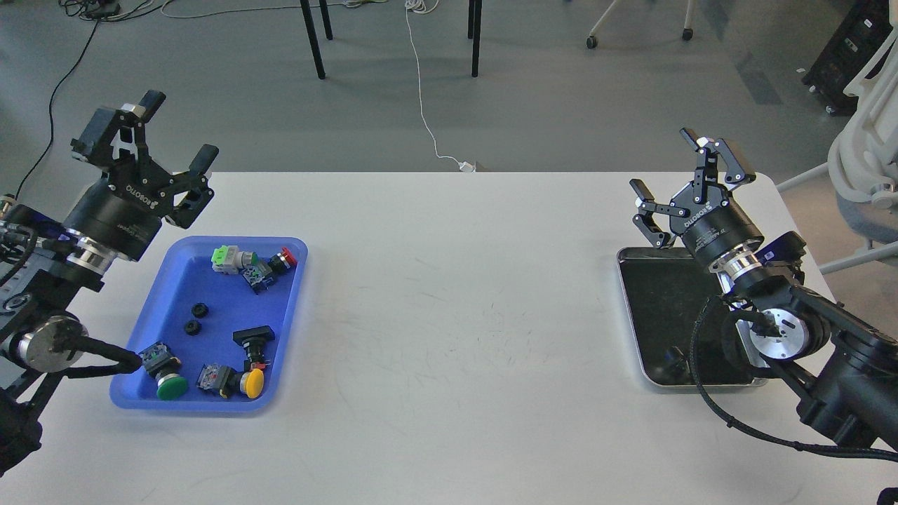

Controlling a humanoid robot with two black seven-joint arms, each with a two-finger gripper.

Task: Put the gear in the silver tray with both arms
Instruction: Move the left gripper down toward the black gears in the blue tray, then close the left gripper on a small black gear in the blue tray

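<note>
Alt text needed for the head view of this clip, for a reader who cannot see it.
Two black robot arms hover with open grippers over a white table: the left gripper beyond the far left corner of a blue tray of push-button switches and two small black gears, the right gripper above the far edge of a silver tray. Neither gripper holds anything.
</note>
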